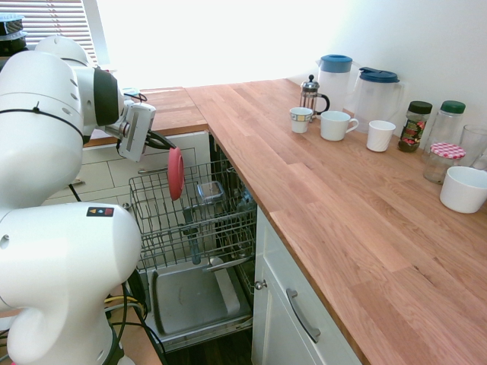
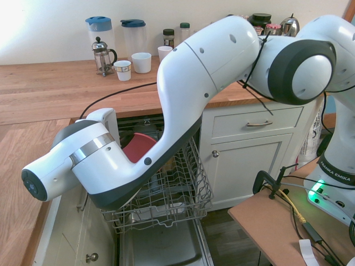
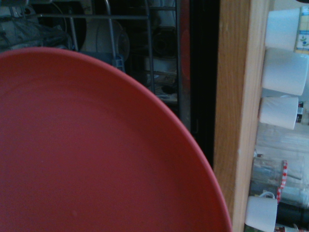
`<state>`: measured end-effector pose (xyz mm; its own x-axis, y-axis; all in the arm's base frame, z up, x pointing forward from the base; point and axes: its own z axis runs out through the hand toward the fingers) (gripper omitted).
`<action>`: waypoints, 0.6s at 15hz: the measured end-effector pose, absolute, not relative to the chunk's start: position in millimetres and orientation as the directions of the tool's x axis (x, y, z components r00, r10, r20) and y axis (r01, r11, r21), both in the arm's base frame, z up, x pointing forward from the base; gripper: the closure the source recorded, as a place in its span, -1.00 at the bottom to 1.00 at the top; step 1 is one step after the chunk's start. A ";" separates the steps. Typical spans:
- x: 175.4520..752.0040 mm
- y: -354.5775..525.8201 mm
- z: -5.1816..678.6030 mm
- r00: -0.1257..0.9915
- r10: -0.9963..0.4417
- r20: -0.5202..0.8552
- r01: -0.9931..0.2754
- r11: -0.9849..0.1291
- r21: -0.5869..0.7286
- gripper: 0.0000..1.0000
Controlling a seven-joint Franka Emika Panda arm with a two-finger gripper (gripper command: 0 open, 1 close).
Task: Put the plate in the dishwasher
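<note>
Plate (image 1: 176,173) hangs on edge, pinched at its upper rim by the jaws (image 1: 161,142) of the white arm, just above the back of the pulled-out wire rack (image 1: 199,217) of the dishwasher (image 1: 194,300). To do this step well, the robot should probably keep the plate upright, line its lower edge up with a gap between the tines, clear of the cutlery basket (image 1: 208,193), and lower slowly. Letting go only once the rim sits between the wires would likely stop it tipping over
</note>
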<state>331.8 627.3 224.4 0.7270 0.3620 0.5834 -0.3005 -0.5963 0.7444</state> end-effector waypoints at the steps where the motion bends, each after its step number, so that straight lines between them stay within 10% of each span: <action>1: 334.1 630.4 216.4 0.732 0.370 0.573 -0.287 -0.594 0.751 1.00; 9: 333.5 650.4 163.5 0.768 0.414 0.489 -0.195 -0.576 0.794 1.00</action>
<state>333.5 650.4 163.5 0.7678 0.4142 0.4888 -0.1947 -0.5760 0.7939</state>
